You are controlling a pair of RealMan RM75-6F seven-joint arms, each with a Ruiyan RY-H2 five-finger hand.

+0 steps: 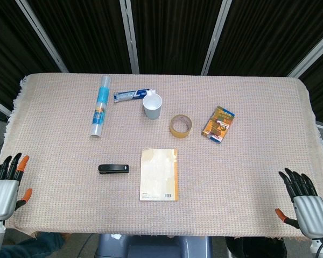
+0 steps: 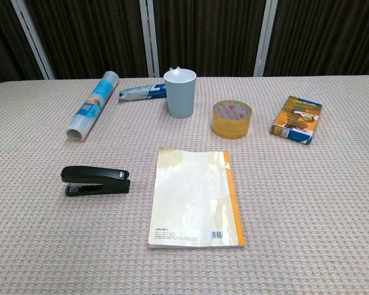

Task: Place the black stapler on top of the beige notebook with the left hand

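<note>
Orange-tipped fingers are spread on the left hand (image 1: 5, 185), which is seen released at the near left edge of the bench (image 1: 258, 161), nothing being held or touched. The right hand (image 1: 304, 201) is likewise released, at the near right edge. The black stapler (image 2: 96, 180) is laid flat on the woven cloth, well apart from the left hand and further in, just beside the left edge of the beige notebook (image 2: 195, 198). Behind these, a pale cup (image 2: 180, 93) is stood upright; its contents cannot be told.
</note>
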